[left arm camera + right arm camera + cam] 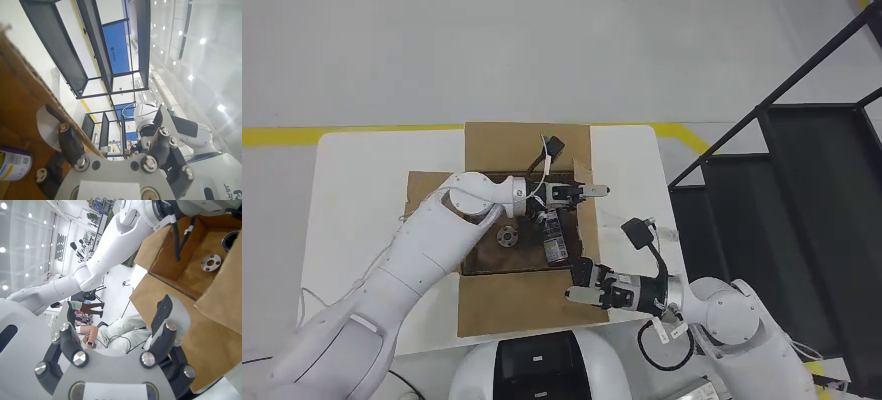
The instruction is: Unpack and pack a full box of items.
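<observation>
An open cardboard box stands on the white table with its flaps spread. Inside lie a can on its side and a round metal flange. My left gripper is at the box's right wall. It is open, and the wall's cardboard edge runs between its fingers; the can lies just inside. My right gripper hangs open over the near flap, empty. Past it are the flange and a dark round can top.
A black metal shelving rack stands just off the table's right edge. Bare table strips run left and right of the box. A yellow floor line passes behind the table.
</observation>
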Controlling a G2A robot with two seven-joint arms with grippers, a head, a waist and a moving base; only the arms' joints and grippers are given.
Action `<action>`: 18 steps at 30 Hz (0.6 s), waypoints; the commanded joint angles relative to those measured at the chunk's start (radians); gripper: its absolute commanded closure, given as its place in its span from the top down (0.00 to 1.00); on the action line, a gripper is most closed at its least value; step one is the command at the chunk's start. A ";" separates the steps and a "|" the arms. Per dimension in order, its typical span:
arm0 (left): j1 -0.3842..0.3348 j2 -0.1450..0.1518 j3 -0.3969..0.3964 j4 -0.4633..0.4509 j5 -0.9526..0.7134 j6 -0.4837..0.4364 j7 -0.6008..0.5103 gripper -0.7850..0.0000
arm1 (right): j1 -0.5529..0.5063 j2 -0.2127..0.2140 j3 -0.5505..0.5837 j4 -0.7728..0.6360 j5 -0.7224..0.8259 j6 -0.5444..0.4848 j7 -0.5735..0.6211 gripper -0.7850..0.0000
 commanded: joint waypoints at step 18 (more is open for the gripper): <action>-0.007 -0.003 -0.144 0.091 -0.117 -0.129 -0.140 1.00 | -0.143 0.009 0.169 0.050 0.075 0.129 -0.227 1.00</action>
